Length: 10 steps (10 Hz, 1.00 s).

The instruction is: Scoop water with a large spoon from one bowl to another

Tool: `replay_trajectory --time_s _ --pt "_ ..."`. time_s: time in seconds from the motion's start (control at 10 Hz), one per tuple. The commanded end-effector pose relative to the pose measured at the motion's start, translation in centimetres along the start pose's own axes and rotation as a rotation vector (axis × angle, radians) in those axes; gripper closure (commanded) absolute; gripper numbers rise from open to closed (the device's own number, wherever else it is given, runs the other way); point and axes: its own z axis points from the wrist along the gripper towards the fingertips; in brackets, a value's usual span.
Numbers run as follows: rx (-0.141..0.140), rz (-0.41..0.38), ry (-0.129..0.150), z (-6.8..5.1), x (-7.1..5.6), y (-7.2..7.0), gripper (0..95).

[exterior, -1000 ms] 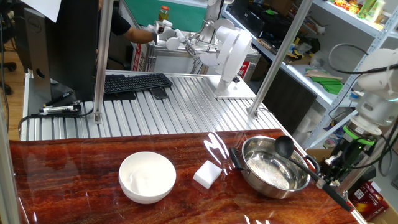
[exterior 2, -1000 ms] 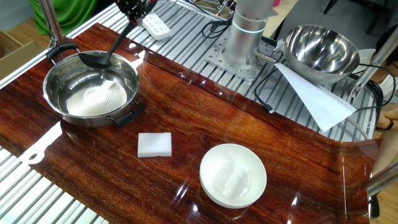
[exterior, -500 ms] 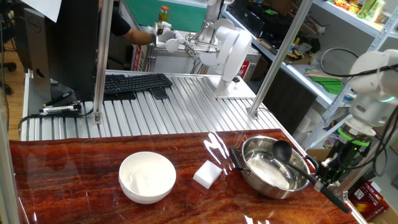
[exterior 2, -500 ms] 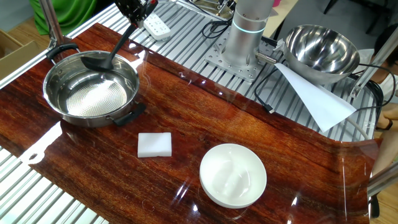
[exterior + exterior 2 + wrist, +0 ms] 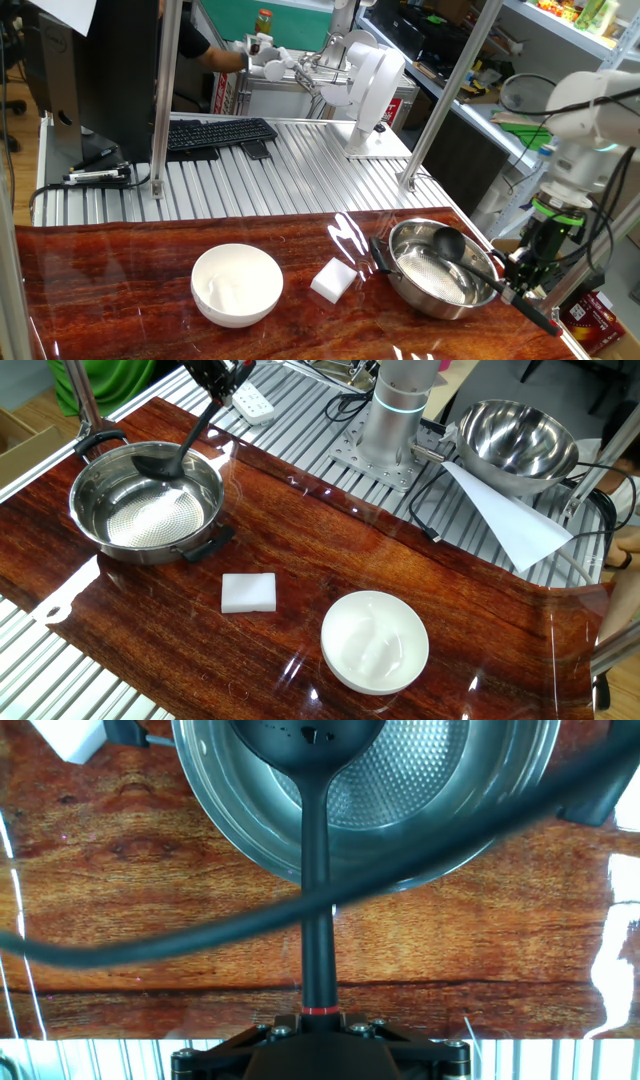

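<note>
Ladle (image 5: 178,448) handle clamped in my fingers (image 5: 524,283), cup inside the steel bowl (image 5: 100,530); white bowl (image 5: 375,642) apart on the table (image 5: 300,540).

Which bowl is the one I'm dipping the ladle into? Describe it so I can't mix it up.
On the red-brown wooden table, look at the end where the black ladle hangs. The bowl under it is the wide steel bowl with black side handles, shiny, unlike the plain white bowl.

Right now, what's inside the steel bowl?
The ladle has its cup inside the steel bowl, above a dimpled base. The cup covers part of the floor. Water isn't clearly visible.
</note>
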Motion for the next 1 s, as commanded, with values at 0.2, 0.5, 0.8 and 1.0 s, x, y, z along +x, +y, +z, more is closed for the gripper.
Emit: replay_trajectory --time_s 0.2,0.5,0.8,1.0 --pt "0.001 0.011 0.015 -0.01 0.01 0.03 95.0" --pt "-0.002 0.009 0.014 0.33 0.25 0.07 95.0" --pt "-0.003 0.01 0.008 0.4 0.31 0.06 95.0" --pt "-0.008 0.013 0.007 0.39 0.3 0.05 95.0"
